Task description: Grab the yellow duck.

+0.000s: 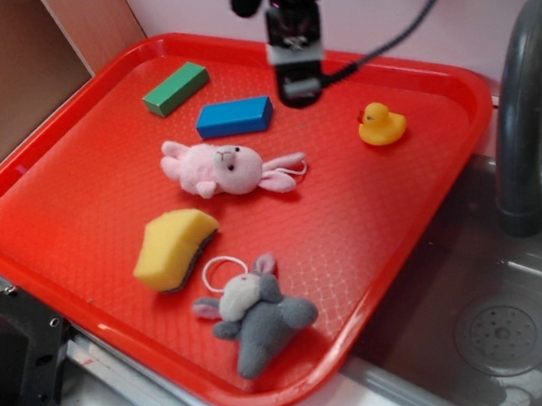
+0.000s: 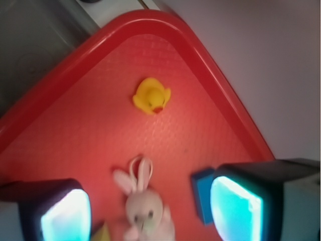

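Note:
The yellow duck (image 1: 381, 124) is small and glossy, with an orange beak, and stands on the red tray (image 1: 70, 206) near its far right corner. The wrist view shows the duck (image 2: 151, 95) ahead of the fingers, near the tray's curved rim (image 2: 75, 55). My gripper (image 1: 300, 86) hangs above the tray's back edge, left of the duck and apart from it. Its jaws stand wide open with nothing between them; the two pads (image 2: 235, 207) frame the wrist view's lower corners around my gripper (image 2: 150, 213).
On the tray lie a pink plush bunny (image 1: 226, 167), a blue block (image 1: 235, 117), a green block (image 1: 176, 88), a yellow sponge wedge (image 1: 173, 247) and a grey plush mouse (image 1: 257, 318). A sink with a grey faucet (image 1: 524, 97) lies right of the tray.

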You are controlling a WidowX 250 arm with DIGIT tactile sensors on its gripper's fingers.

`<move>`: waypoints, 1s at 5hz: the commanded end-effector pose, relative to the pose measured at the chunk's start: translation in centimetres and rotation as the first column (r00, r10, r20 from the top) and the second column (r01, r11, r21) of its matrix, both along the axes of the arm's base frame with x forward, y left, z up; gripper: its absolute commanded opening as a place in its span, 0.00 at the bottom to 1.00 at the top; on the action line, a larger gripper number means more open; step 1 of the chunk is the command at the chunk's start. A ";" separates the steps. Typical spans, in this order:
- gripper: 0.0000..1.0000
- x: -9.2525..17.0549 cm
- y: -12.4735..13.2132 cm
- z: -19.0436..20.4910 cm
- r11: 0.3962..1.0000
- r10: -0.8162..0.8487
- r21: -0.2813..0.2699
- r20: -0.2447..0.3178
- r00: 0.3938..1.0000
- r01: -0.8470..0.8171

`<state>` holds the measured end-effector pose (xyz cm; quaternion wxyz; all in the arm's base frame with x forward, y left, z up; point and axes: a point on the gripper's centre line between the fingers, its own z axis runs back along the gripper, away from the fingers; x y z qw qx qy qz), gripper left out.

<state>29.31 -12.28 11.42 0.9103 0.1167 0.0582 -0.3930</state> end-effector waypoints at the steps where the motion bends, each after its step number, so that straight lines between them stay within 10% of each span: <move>1: 1.00 2.9 -0.3 -2.7 1.000 0.000 -0.016 -0.002 1.000 0.000; 5: 1.00 4.1 -1.0 -7.6 0.996 -0.070 -0.072 -0.132 0.989 0.061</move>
